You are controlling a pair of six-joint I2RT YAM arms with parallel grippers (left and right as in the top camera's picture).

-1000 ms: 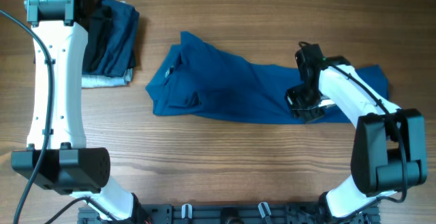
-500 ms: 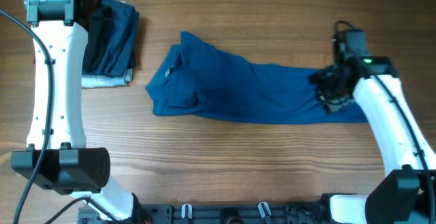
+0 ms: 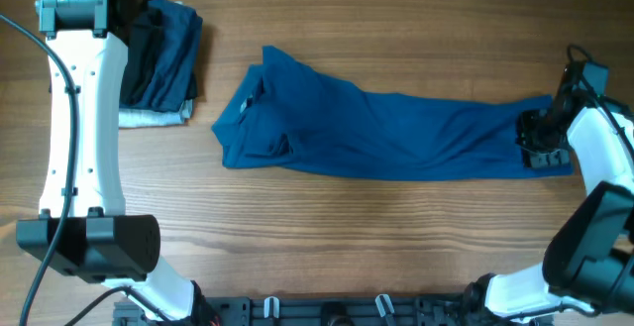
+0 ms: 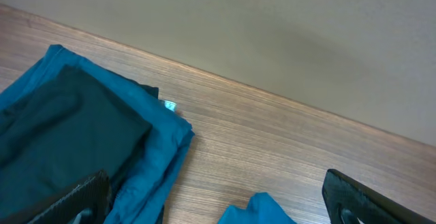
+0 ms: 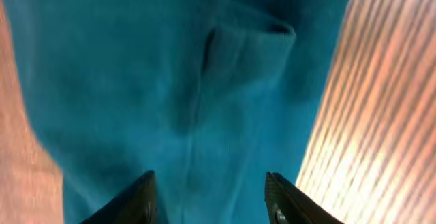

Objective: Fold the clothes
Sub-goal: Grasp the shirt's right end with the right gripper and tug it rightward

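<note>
One blue collared shirt (image 3: 376, 133) lies stretched along the table (image 3: 396, 237), its hem end beneath the spread jaws of the right gripper (image 3: 542, 141), seemingly flattened for folding. The left gripper (image 4: 216, 200) hangs jaws wide above folded garments (image 3: 163, 54), well apart.

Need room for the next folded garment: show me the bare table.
Bare wooden table: the strip between the medium-blue collared cloth shirt and the near edge; the strip beyond the shirt. Crowded: the far-left corner, where the mostly dark pile of folded garments sits by the white left arm, a narrow gap from the shirt.
</note>
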